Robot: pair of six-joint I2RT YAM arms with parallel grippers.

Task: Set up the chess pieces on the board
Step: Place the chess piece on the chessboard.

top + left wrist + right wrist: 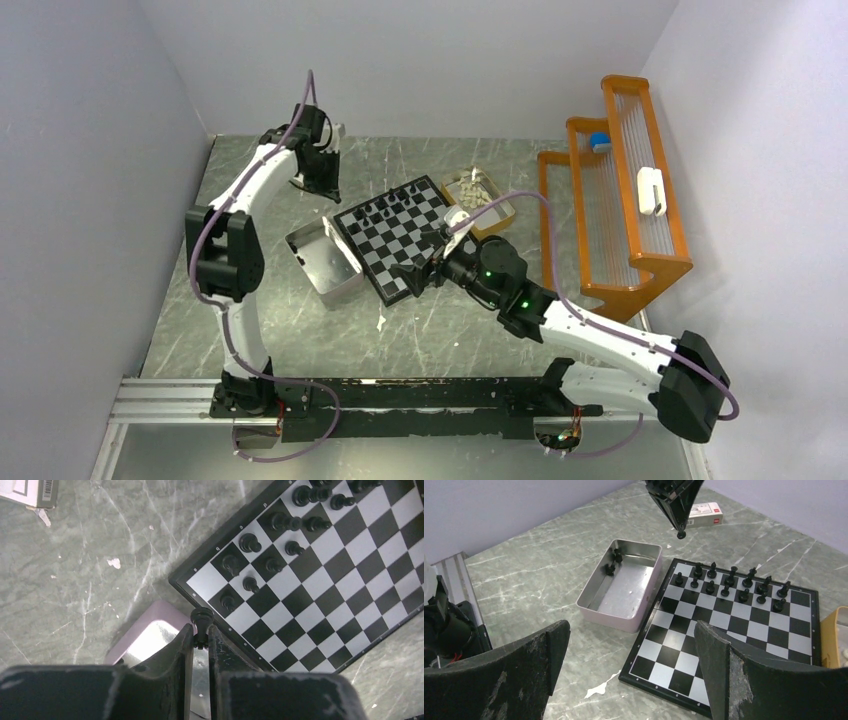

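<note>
My left gripper (201, 639) is pinching one tiny black chessman (202, 620) in nearly shut jaws, low centre of the left wrist frame, over the rim of the flat black-and-pale checked chessboard (325, 580). Its long axis is running along the fingers, a rounded end jutting past the tips; I am failing to tell head from foot. My right gripper (631, 645) is gaping wide, gripping nothing. Other black chessmen (729, 585) are standing in two rows; two more are sitting in the silver metal tin (616, 619).
</note>
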